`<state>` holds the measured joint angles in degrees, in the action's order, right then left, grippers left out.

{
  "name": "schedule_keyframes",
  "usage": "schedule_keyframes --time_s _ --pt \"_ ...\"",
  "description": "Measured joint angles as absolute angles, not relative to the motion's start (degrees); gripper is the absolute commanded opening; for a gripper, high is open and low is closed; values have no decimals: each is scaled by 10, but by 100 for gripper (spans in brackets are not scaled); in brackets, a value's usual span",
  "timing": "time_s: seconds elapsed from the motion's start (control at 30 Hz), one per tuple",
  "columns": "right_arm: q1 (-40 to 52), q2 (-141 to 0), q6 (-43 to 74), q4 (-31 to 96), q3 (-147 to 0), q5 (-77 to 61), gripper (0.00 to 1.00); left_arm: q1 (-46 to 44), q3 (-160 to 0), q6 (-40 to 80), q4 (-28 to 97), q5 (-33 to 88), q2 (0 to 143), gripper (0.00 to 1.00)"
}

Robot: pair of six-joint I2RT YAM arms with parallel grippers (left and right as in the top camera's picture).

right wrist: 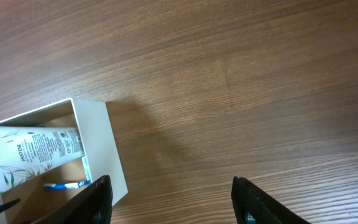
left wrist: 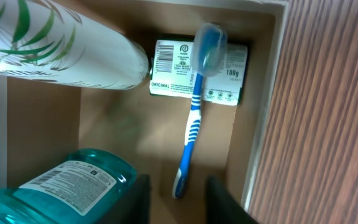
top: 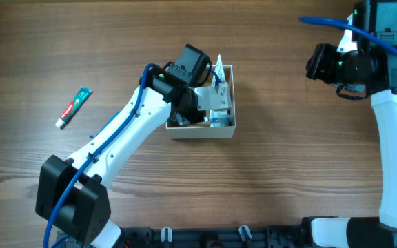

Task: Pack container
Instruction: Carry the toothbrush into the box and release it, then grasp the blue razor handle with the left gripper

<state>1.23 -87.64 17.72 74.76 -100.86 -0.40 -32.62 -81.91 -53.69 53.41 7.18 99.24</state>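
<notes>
Container [top: 202, 132]: square, open-topped, thin white walls, tan cardboard inside. In the overhead view you find it just left of the table's centre, with the left arm reaching over it.

Contents, left wrist view: a white tube with green leaf print [left wrist: 61, 50] at 11 o'clock, a green soap box [left wrist: 173, 68] flat against the far wall at 12, a blue-and-white toothbrush [left wrist: 191, 124] lying with its head over that box, and a teal bottle [left wrist: 73, 186] at 7.

Your left gripper [left wrist: 177, 180] is above the container, fingers parted well over the toothbrush's handle end, not pinching it. Your right gripper [right wrist: 173, 193] hangs spread and empty over bare table, at the container's 2 o'clock.

Surface: brown wood-grain table [top: 288, 172]. A toothpaste tube [top: 73, 108] lies at the container's 9 o'clock, well apart. A black rail [top: 205, 238] runs along the 6 o'clock edge.
</notes>
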Motion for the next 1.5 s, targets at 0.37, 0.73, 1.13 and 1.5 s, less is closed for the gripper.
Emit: schedule_keyframes --time_s 0.37,0.73,1.13,1.5 --pt "12 -876 177 748 -1009 -4 62 -326 -819 -441 560 41 973 82" --pt "12 -876 177 748 -1009 3 62 -140 -824 -192 585 -1 785 94" --pt "12 -876 176 748 -1009 3 62 24 -779 -155 563 34 1012 93" --pt "12 -876 176 747 -1009 3 62 24 -775 -155 578 33 1148 85"
